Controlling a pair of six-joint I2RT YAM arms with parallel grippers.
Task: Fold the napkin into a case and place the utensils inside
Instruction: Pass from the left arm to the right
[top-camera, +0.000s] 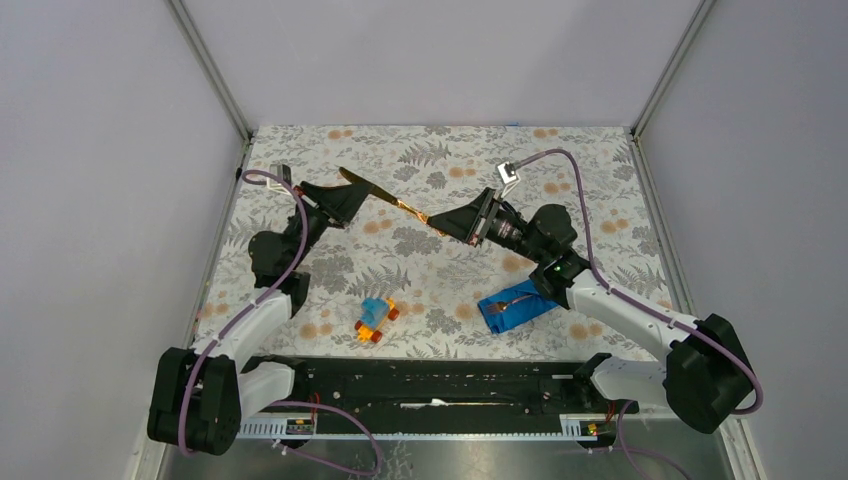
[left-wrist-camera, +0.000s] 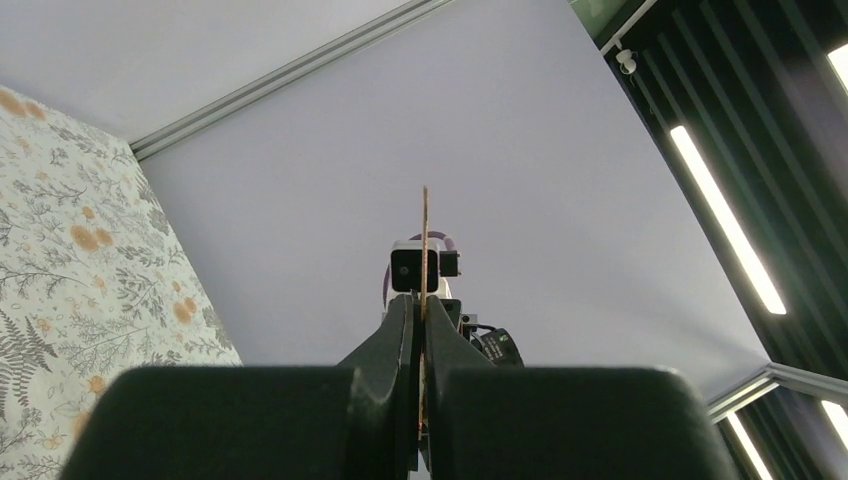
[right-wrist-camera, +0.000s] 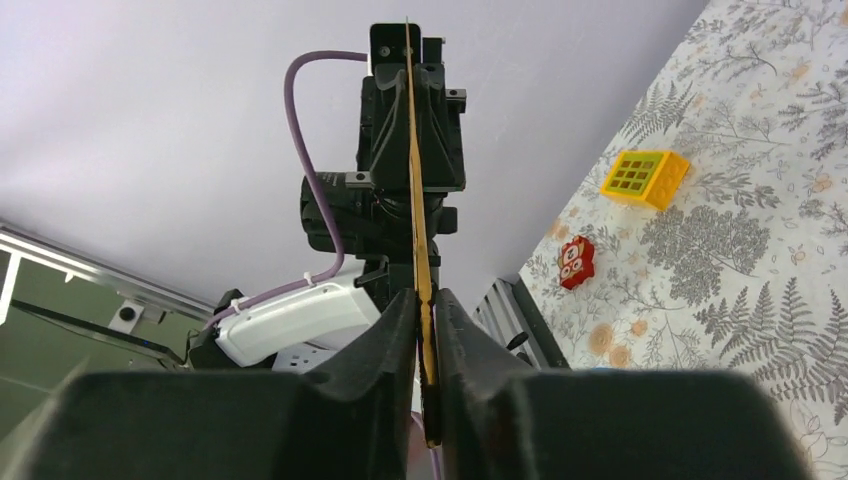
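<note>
Nearest the arm bases, on my side of the flowered table (top-camera: 600, 170), one blue-and-orange toy car (top-camera: 375, 320) sits left of centre. To its right lies the one blue napkin (top-camera: 515, 310), already folded down into a small packet. The one fork (top-camera: 521, 298) rests on or in that packet; from above I cannot tell whether it is tucked inside.

Further out, over mid-table, the one knife (top-camera: 385, 195) hangs in the air between my two arms, clear of the cloth and well apart from the napkin. The left gripper (left-wrist-camera: 420, 305) is clamped shut on one end, the blade showing edge-on between its fingers. The right gripper (right-wrist-camera: 425, 300) has its fingers drawn in against both faces of the other end, so I read it as gripping the knife too.

Beyond the left arm, the right wrist camera shows one yellow block (right-wrist-camera: 645, 177) and one red patterned block (right-wrist-camera: 575, 262) on the table, near each other.

My judgement: the fold is done and the fork is delivered or nearly so. The knife has yet to go into the napkin.
</note>
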